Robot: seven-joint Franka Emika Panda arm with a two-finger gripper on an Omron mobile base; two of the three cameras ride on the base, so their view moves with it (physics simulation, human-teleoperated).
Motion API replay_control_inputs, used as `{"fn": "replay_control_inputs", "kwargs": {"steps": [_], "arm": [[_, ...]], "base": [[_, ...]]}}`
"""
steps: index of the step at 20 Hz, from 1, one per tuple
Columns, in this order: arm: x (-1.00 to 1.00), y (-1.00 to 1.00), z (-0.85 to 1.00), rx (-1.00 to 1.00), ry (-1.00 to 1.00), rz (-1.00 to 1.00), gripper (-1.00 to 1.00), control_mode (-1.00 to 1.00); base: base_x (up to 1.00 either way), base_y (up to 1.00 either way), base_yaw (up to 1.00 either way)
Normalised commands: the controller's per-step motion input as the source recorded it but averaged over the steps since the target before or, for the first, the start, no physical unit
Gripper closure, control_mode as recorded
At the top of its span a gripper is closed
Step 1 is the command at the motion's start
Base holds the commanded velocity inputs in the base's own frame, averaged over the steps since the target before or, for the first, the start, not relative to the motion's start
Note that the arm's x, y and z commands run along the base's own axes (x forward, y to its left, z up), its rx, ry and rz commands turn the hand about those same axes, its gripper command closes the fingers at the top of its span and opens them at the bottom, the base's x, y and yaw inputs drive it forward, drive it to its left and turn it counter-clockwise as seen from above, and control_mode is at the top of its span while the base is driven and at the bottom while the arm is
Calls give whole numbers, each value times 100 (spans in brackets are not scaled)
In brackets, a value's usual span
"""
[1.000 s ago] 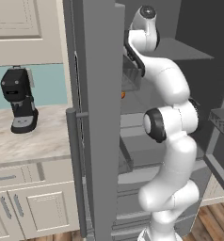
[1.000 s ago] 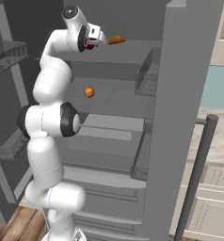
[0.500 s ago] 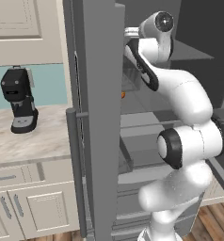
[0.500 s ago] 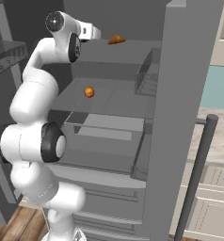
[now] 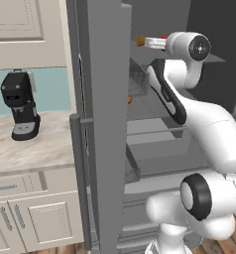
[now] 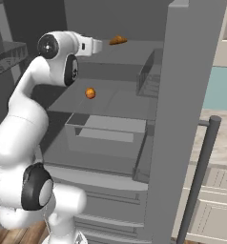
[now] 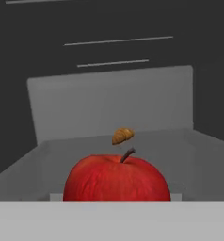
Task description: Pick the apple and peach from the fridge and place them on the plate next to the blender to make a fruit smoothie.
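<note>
White rounded arm, dark joint rings

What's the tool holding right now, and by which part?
Apparently the round red apple, close up against the shut tool. Contact points are hidden, so the gripped part cannot be told.

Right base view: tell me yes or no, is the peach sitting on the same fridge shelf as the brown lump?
No. The peach rests on a lower shelf, while the brown lump lies on the shelf above it.

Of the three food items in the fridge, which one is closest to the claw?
The red apple, right in front of the claw. The oblong orange-brown lump lies further back on that shelf, and the round orange peach sits one shelf lower.
</note>
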Motion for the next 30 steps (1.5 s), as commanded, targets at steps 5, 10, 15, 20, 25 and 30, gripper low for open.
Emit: {"fn": "replay_control_inputs", "kwargs": {"steps": [5,10,15,20,25,30], "arm": [[-100,-38,3,1,18,0,100,-100],[-100,-19,-69,-1,33,0,100,-100],[-100,0,-100,-5,40,0,100,-100],[-100,0,-100,-8,40,0,100,-100],[-63,0,-80,-7,12,0,100,-100],[-11,0,0,0,0,0,100,-100]], "base": [[0,0,0],[0,0,0],[0,0,0],[0,0,0],[0,0,0],[0,0,0]]}}
